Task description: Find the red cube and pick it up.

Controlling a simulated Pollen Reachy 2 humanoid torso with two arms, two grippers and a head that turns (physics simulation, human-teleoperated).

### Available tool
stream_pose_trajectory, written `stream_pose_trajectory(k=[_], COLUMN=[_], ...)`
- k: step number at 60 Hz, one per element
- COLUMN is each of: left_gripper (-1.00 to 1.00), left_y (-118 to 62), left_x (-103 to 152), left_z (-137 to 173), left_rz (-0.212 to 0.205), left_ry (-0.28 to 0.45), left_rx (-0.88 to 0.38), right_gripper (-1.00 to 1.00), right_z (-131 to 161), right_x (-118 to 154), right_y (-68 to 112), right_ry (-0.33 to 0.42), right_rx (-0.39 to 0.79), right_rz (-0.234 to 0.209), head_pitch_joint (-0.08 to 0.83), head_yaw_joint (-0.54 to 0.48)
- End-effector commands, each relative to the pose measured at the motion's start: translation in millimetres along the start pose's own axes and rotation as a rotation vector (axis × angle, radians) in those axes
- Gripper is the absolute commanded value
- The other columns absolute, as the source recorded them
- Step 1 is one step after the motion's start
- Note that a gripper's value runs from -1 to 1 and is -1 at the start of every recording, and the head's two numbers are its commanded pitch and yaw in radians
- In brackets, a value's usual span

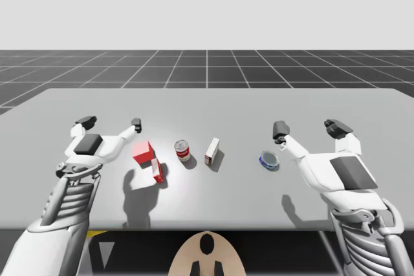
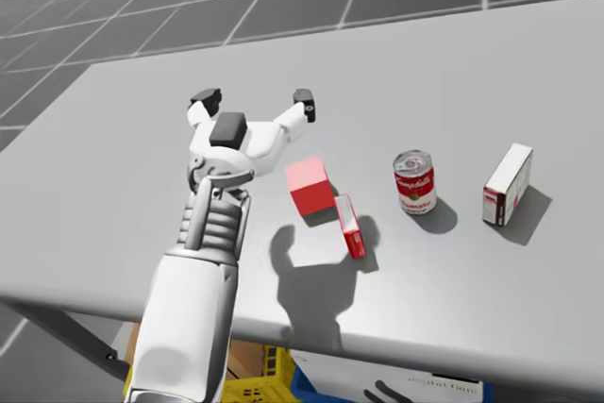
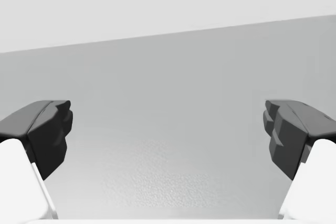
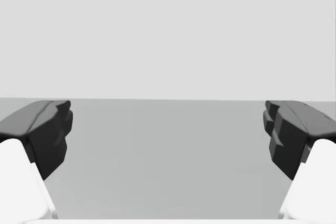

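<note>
Left tool [image 1: 111,123] spread wide, hovering just beside red cube [image 1: 142,152] on tabletop [image 1: 213,105]. Best play: swing over, straddle flat faces, drop straight, dodge slim red box [image 1: 157,170] alongside. Right tool [image 1: 308,127] wide too.

The table [image 1: 362,105] looks matt grey, and under my left claw [image 2: 254,99] it shows a fine grainy texture. The red cube [image 2: 309,186] is smooth, flat-coloured and matt, like plastic. At its four o'clock the small red box [image 2: 350,226] looks like printed card. At the cube's three o'clock the red-and-white can [image 2: 414,181] has a dull metal lid and a paper-like label; beyond it the white box [image 2: 507,184] looks like matt card. The flat blue tin [image 1: 269,160] has a pale metallic top. My left claw and my right claw [image 1: 308,127] have smooth white plastic-looking shells and matt dark fingertips [image 3: 50,129]. My left forearm [image 2: 215,219] is ribbed, grey and metal-looking.
</note>
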Motion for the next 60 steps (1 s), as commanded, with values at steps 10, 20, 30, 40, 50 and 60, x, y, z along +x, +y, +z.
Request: stream_pose_trajectory(k=[10,20,30,40,50,60], left_gripper=[-1.00,-1.00,-1.00,-1.00,-1.00,-1.00], left_y=[8.3,33.5,66.5,85.2,84.5,79.3], left_x=[11.2,11.8,-6.1,-32.6,-54.1,-68.9], left_z=[12.5,20.1,25.2,29.5,26.2,10.8], left_rz=[0.040,-0.001,-0.028,-0.035,-0.058,-0.080], left_ry=[0.074,0.139,0.208,0.266,0.296,0.320], left_rx=[-0.165,-0.284,-0.477,-0.603,-0.690,-0.730], right_gripper=[-1.00,-1.00,-1.00,-1.00,-1.00,-1.00], right_z=[0.2,-0.3,-1.0,-1.8,-2.3,-2.3], right_x=[-1.2,-1.5,-2.0,-2.4,-2.8,-2.7], right_y=[0.5,0.1,-0.5,-0.7,-0.9,-1.8], right_ry=[0.006,0.007,0.008,0.008,0.008,0.006], right_rx=[-0.006,-0.006,-0.007,-0.005,-0.005,-0.003], right_rz=[-0.009,-0.005,-0.004,0.000,0.001,0.001], head_pitch_joint=[0.631,0.632,0.624,0.624,0.620,0.621], head_yaw_joint=[0.40,0.41,0.41,0.42,0.42,0.42])
